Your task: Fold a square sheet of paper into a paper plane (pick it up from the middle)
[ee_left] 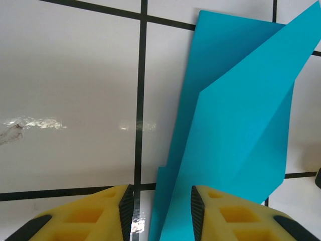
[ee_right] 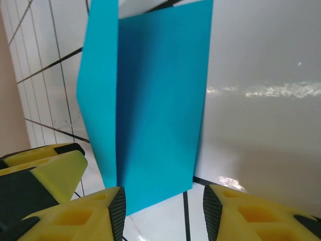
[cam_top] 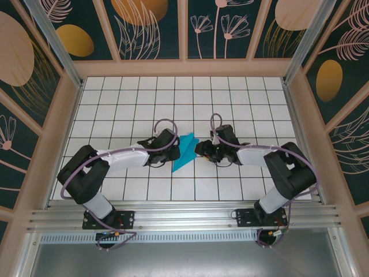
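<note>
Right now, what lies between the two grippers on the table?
The partly folded teal paper lies between the left gripper and the right gripper; the top view shows it.

Overhead; wrist close-ups on paper (cam_top: 184, 153)

teal paper (ee_left: 230, 150) cropped at right and bottom edges, yellow fingers (ee_left: 100, 216) cut off below
</note>
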Tool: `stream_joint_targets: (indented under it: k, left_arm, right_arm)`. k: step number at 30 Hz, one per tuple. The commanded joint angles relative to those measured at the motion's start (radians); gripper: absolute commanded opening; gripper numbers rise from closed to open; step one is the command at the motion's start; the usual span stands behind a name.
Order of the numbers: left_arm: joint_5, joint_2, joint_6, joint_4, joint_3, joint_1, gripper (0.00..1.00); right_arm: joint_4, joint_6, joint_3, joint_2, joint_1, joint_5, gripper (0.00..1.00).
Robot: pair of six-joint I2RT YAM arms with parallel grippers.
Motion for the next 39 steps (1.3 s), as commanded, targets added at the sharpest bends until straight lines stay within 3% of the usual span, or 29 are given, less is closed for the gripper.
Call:
stream_joint_targets:
  k: [1,18,39]
  left_arm:
    - [-0.005,0.026,0.02,-0.019,0.018,0.005,0.38]
    - [0.051,0.071,0.015,0.015,0.007,0.005,0.3]
    - [0.126,0.115,-0.017,0.085,-0.021,0.005,0.26]
  right_arm:
    - [0.032,0.04,0.026,0.034,0.014,-0.008,0.46]
    - [0.069,0.085,0.046,0.094,0.04,-0.007,0.43]
    - [0.25,0.156,0.08,0.166,0.045,-0.08,0.45]
